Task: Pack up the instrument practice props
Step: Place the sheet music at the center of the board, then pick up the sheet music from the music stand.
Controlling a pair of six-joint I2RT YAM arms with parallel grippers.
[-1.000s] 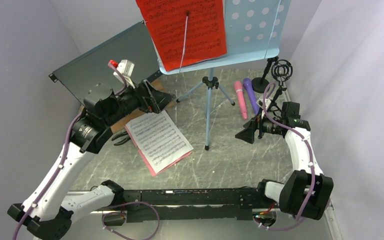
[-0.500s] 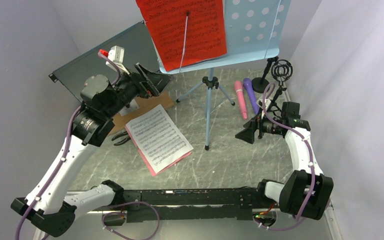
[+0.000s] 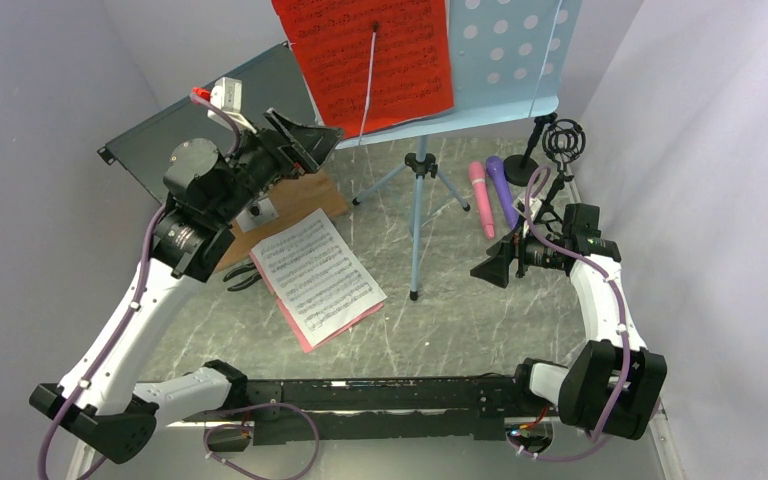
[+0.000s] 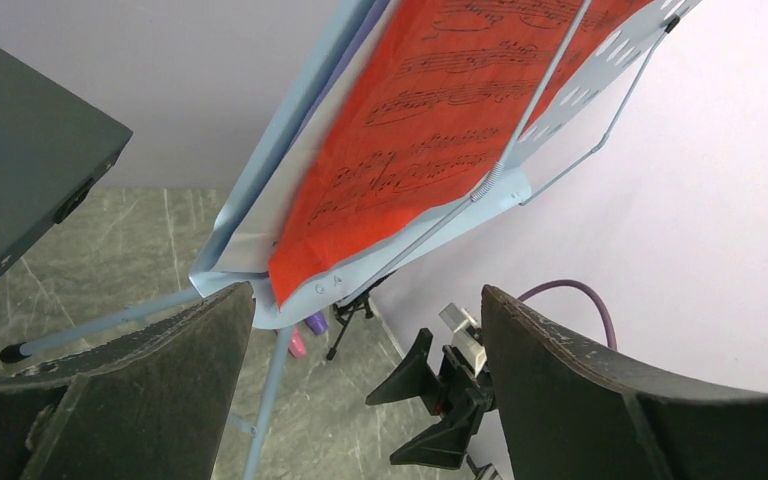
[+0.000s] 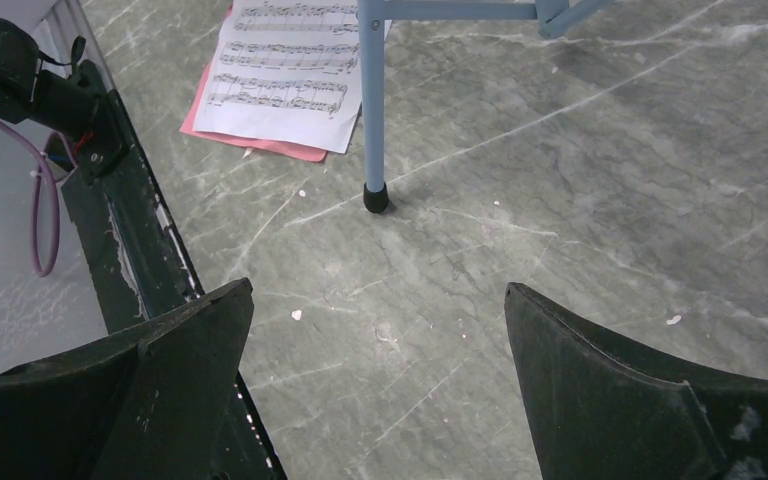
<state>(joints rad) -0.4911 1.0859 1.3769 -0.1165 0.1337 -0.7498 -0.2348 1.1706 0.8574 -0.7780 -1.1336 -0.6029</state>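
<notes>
The light-blue music rack (image 3: 505, 60) stands on tripod legs (image 3: 418, 220) at the back, with a red page (image 3: 375, 60) clipped on it. My left gripper (image 3: 305, 140) is open, raised at the rack's lower left corner. In the left wrist view that corner (image 4: 290, 140) and the red page (image 4: 440, 110) sit just above my left gripper (image 4: 365, 292). A white page (image 3: 315, 275) lies on a pink page (image 3: 305, 340) on the table. Pink (image 3: 481, 198) and purple (image 3: 501, 190) microphones lie beside two black mic supports (image 3: 563, 150). My right gripper (image 3: 488, 265) hangs open over bare table.
A large dark metal box (image 3: 200, 125) leans at the back left, above a brown board (image 3: 295, 195). Black pliers (image 3: 242, 275) lie left of the pages. One tripod foot (image 5: 374, 197) stands ahead of the right gripper (image 5: 378, 288). Walls close in on both sides.
My left arm has risen and swung back and right, toward the rack's lower left corner, with its jaws a little narrower. The right arm has stayed still.
</notes>
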